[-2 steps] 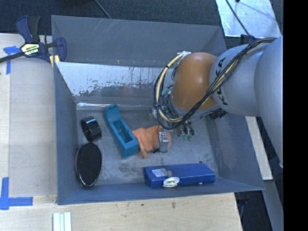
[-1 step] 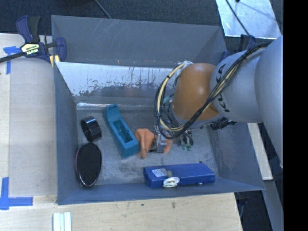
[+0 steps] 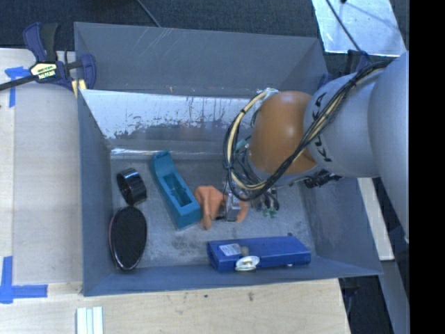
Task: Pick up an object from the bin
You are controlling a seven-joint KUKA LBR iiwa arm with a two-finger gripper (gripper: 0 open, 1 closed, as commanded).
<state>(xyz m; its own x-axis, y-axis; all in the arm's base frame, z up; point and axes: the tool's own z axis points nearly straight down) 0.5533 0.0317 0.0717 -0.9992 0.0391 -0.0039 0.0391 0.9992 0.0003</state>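
Observation:
My gripper [image 3: 232, 203] reaches down into the middle of the bin under the arm's orange cover. It sits right at a soft orange thing [image 3: 208, 203], whose orange shows on both sides of the gripper. A teal open-topped rectangular box [image 3: 174, 190] lies slanted just left of that orange thing. In front of the gripper, along the bin's near wall, lies a dark blue flat box with a white label [image 3: 259, 253].
A small black cylinder [image 3: 131, 185] and a black oval case [image 3: 128, 236] lie at the left end of the bin floor. The arm and its cables cover the bin's right part.

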